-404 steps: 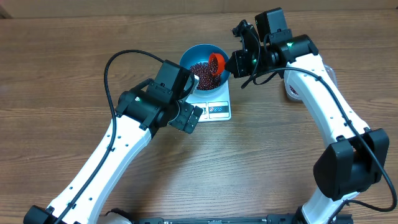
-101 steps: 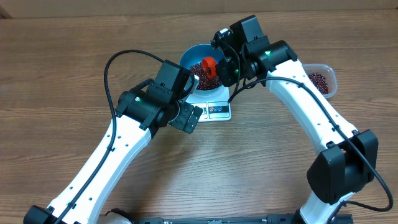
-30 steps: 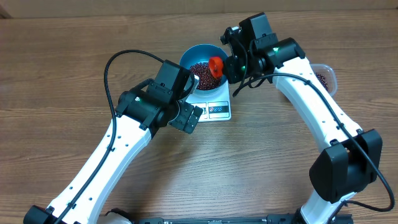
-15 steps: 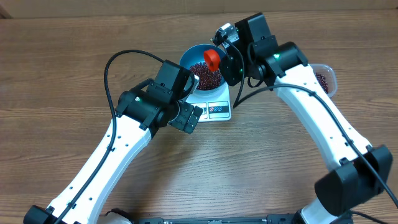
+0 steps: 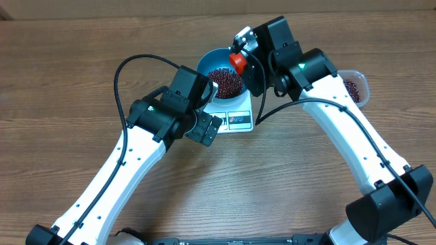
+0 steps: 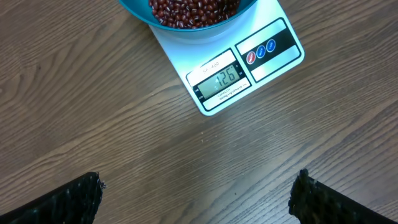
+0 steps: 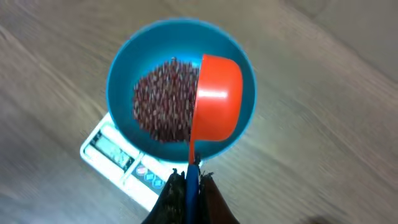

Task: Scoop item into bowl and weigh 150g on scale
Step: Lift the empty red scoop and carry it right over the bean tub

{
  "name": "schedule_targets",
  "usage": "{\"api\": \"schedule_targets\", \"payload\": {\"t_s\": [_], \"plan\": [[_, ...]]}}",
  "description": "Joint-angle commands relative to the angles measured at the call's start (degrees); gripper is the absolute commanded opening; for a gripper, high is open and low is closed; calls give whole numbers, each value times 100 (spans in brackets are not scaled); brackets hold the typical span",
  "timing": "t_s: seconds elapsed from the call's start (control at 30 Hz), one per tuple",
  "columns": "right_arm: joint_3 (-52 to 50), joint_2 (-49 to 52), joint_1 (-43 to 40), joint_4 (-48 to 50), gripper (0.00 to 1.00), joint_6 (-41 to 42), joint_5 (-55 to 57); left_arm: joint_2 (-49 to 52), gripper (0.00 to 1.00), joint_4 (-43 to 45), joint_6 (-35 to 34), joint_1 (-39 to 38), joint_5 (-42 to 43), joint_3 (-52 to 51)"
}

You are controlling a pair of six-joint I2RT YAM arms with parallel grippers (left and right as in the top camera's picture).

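Note:
The blue bowl (image 5: 204, 65) stands on the white scale (image 5: 236, 120) with a heap of dark red-brown beans (image 5: 223, 80) in it. My right gripper (image 5: 246, 67) is shut on the blue handle of an orange scoop (image 5: 237, 61), held above the bowl's right side. In the right wrist view the scoop (image 7: 217, 102) is tipped on its side over the beans (image 7: 161, 102) and bowl (image 7: 121, 68), above the right gripper (image 7: 191, 180). My left gripper (image 6: 199, 193) hangs open over bare table in front of the scale (image 6: 277, 62), whose display (image 6: 219, 78) reads 126.
A clear plastic tub (image 5: 354, 87) holding more beans sits at the right, behind my right arm. My left arm crosses the table's left half, its black cable looping above it. Wood tabletop surrounds the scale.
My right gripper has swung the scoop from over the bowl's middle up toward its far right rim and rolled it onto its side. The left arm has not moved.

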Motion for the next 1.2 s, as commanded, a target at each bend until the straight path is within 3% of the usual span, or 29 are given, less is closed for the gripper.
{"api": "schedule_targets", "payload": {"t_s": [0.0, 0.1, 0.2, 0.33, 0.53, 0.77, 1.17], "plan": [[107, -118, 79, 164, 4, 254, 173, -68, 100, 7, 92, -2, 66, -24], [107, -118, 109, -24, 4, -334, -293, -68, 100, 7, 92, -2, 66, -24], [107, -114, 98, 173, 4, 455, 374, -68, 100, 7, 92, -2, 66, -24], [107, -118, 57, 94, 4, 133, 4, -68, 99, 7, 90, -2, 66, -24], [109, -125, -201, 118, 4, 1325, 1416, -68, 100, 7, 90, -2, 66, -24], [109, -125, -1250, -514, 4, 2105, 1646, -68, 100, 7, 92, -2, 66, -24], [-72, 28, -2787, -1106, 4, 2308, 1976, -68, 100, 7, 92, -2, 66, -24]]}}
